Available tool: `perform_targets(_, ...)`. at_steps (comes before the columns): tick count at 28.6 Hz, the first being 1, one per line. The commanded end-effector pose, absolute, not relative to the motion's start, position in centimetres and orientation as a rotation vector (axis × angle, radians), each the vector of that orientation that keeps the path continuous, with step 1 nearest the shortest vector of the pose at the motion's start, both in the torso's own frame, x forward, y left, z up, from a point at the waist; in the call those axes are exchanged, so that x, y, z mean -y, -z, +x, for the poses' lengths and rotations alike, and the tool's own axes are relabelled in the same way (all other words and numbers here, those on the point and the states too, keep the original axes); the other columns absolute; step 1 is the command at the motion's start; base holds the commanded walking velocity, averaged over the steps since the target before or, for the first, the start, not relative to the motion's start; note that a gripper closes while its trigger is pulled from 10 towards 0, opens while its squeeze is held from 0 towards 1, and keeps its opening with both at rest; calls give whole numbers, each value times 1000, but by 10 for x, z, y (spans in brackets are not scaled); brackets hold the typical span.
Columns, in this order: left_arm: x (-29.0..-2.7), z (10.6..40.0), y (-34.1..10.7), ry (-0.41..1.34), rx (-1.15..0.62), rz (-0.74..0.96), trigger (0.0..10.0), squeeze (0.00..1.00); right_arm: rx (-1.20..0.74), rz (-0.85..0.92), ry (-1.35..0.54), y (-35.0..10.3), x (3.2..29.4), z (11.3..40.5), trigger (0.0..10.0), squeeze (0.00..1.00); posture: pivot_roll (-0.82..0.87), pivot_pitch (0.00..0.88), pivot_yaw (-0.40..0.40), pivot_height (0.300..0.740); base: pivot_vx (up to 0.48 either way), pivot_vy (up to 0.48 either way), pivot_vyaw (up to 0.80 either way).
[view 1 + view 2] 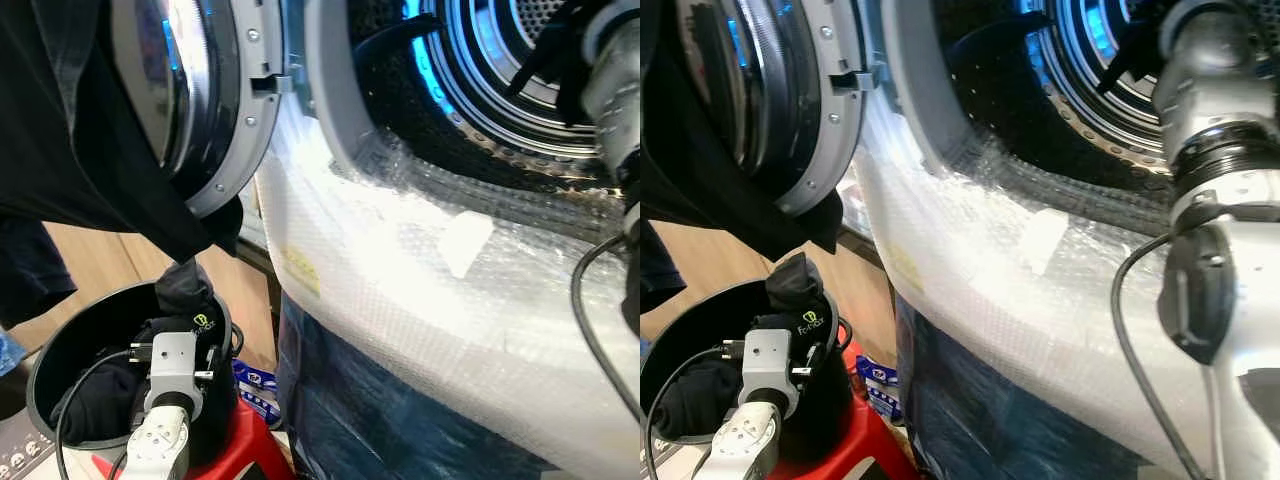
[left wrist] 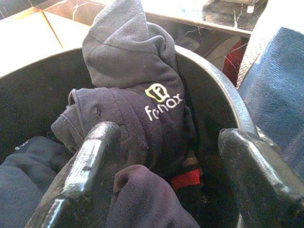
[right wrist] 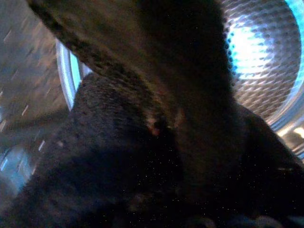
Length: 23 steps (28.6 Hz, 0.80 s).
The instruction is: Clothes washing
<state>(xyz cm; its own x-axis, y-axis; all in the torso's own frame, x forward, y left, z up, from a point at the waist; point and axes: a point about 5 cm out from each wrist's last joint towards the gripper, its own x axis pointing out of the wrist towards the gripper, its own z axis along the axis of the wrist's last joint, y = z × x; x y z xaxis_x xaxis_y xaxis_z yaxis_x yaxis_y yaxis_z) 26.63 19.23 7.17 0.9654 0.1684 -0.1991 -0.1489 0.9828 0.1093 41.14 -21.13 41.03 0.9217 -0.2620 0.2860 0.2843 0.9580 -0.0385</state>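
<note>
I see dark clothes (image 2: 137,118) piled in a black bucket (image 1: 60,345) that stands low on my left, beside the washing machine; the top piece is a dark garment with a yellow and white logo (image 2: 161,99), and it rises above the bucket's rim. My left gripper (image 2: 166,175) hangs just over that pile with its two black fingers (image 2: 85,166) spread apart, one on each side of the clothes, holding nothing. The bucket sits on something red (image 1: 235,445). Another black garment (image 1: 90,130) is draped over the open round door (image 1: 215,90) of the washing machine (image 1: 420,280), whose front is wrapped in bubble wrap. My right arm (image 1: 1215,150) reaches into the drum (image 1: 500,60), which glows blue inside. From the right wrist, dark fabric (image 3: 142,142) lies right against the camera in front of the perforated drum wall (image 3: 256,52), and I cannot tell whether that gripper is clenched or released.
</note>
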Motion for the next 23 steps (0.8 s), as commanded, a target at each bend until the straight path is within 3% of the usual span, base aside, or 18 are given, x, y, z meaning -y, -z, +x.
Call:
perform_targets(1, -187, 265, -71, -131, -225, 95, 10000, 0, 316, -35, 337, -416, 218, 408, 10000, 1000, 166, 0, 15, 740, 0, 0, 0)
perform_targets(4, -187, 266, -73, -129, -218, 98, 10000, 0, 494, 35, 469, -451, 236, 390, 10000, 1000, 166, 0, 16, 740, 0, 0, 0)
perform_targets(9, -190, 267, -75, -135, -216, 97, 10000, 0, 543, 21, 474, -462, 237, 385, 10000, 1000, 167, 0, 15, 740, 0, 0, 0)
perform_targets(14, -186, 269, -75, -106, -222, 103, 10000, 0, 265, -119, 349, -403, 222, 411, 10000, 1000, 156, 0, 27, 740, 0, 0, 0)
perform_targets(17, -186, 270, -75, -94, -225, 107, 10000, 0, 185, -255, 166, -384, 200, 420, 10000, 1000, 152, 0, 31, 740, 0, 0, 0)
perform_targets(19, -185, 271, -76, -84, -224, 112, 10000, 0, 248, -270, 176, -397, 198, 417, 10000, 1000, 150, 0, 33, 740, 0, 0, 0)
perform_targets(21, -184, 272, -77, -80, -219, 115, 10000, 0, 480, -77, 327, -444, 216, 399, 10000, 1000, 158, 2, 38, 740, 0, 0, 0)
perform_targets(23, -184, 272, -79, -69, -212, 132, 10000, 0, 635, -27, 372, -473, 222, 383, 10000, 1000, 162, 4, 42, 740, 0, 0, 0)
